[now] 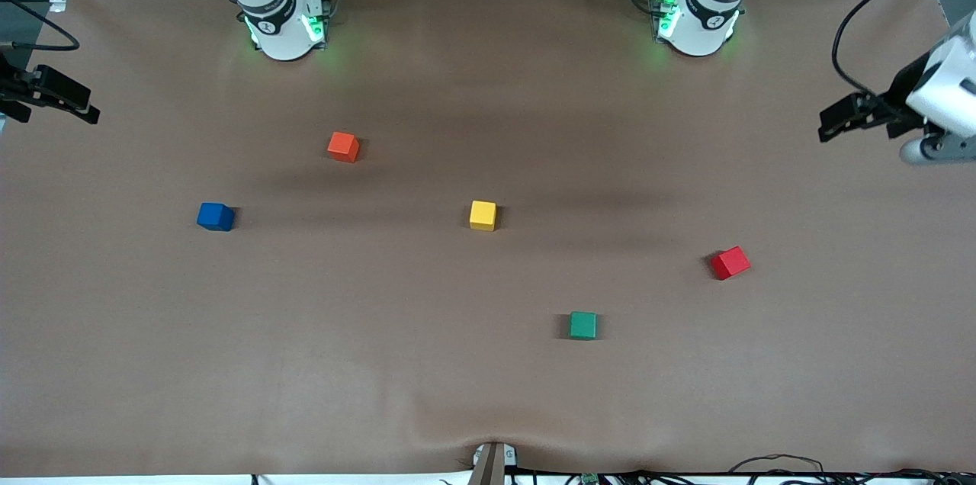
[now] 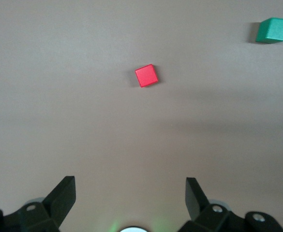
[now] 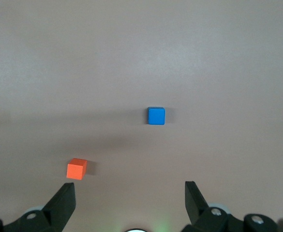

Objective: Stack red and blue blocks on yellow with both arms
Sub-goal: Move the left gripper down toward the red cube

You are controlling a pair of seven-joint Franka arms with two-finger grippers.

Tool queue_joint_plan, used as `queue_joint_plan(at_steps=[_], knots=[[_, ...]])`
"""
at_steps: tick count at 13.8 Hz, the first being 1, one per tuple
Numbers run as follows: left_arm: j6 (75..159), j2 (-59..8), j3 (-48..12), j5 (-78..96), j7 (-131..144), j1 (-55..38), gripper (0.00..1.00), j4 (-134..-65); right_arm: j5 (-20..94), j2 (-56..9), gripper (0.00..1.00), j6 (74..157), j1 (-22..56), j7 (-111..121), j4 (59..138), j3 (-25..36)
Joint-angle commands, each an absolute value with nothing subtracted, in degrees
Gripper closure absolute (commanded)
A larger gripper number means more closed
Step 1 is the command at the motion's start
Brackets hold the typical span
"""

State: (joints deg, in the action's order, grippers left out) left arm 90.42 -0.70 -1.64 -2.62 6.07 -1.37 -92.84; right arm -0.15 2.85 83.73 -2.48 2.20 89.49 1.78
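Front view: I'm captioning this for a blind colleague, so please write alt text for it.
Five small cubes lie apart on a brown table: the yellow cube mid-table, the blue cube toward the right arm's end, the red cube toward the left arm's end, plus an orange-red cube and a green cube. The left gripper and right gripper are open and empty over the table's ends.

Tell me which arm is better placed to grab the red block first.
Left. Its open gripper hangs at the red block's end of the table, and its wrist view shows that block ahead. The right gripper, also open, hangs at the blue block's end.
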Motion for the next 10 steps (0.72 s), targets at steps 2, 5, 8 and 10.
queue_joint_plan(at_steps=[2,5,8,10], knots=[[97.45,-0.09,-1.84,-1.49,7.20,-0.26,0.00,-99.39,0.70,4.13,0.00,83.67,-2.64,1.58,90.53,1.85],[99.49,-1.75,-1.85,-1.58,11.06,-0.44,0.00,-101.95,0.70,4.13,0.00,83.67,-2.72,1.58,90.53,1.84],[103.78,-3.34,-1.85,-1.58,12.57,-0.26,0.00,-105.71,0.70,4.13,0.00,83.58,-2.72,1.58,90.61,1.85],[108.43,-3.34,-1.85,-1.58,13.79,-0.26,0.00,-109.41,0.70,4.13,0.00,83.58,-2.72,1.58,90.62,1.85]])
